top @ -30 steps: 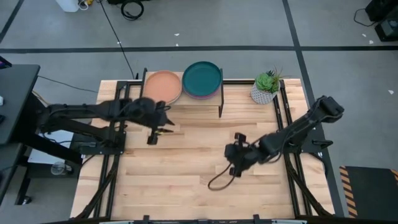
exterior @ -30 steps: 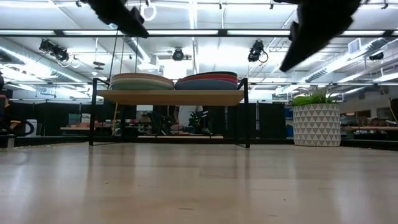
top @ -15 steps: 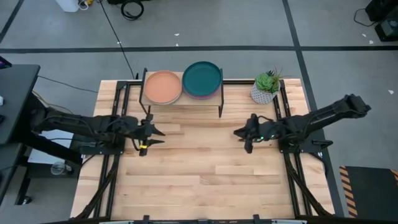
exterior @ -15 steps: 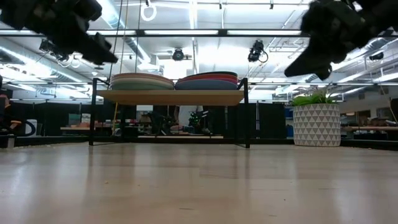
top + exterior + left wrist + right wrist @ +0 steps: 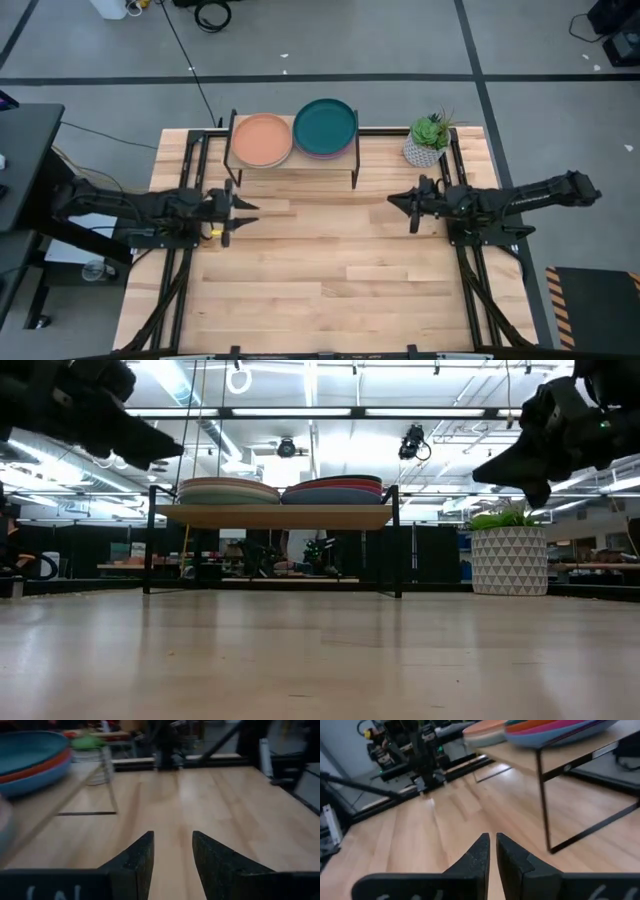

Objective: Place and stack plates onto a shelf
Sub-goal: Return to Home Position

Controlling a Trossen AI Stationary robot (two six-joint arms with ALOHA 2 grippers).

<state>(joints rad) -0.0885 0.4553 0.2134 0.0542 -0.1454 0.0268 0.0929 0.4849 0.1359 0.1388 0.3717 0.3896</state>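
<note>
We had pulled both arms back to the table's sides, left gripper (image 5: 172,836) spread and empty, right gripper (image 5: 493,836) pressed together, while the plates (image 5: 262,140) sat in two stacks on the shelf (image 5: 275,516), apparently finished.

Both arms lie extended inward from opposite sides, wrists level and grippers facing one another, well apart. Left gripper (image 5: 247,206): empty, its two dark fingers (image 5: 139,857) spread with a clear gap between them. Right gripper (image 5: 393,200): empty, its fingers (image 5: 479,854) set close together with only a thin slit between, the forearm running almost straight back to its base.
</note>
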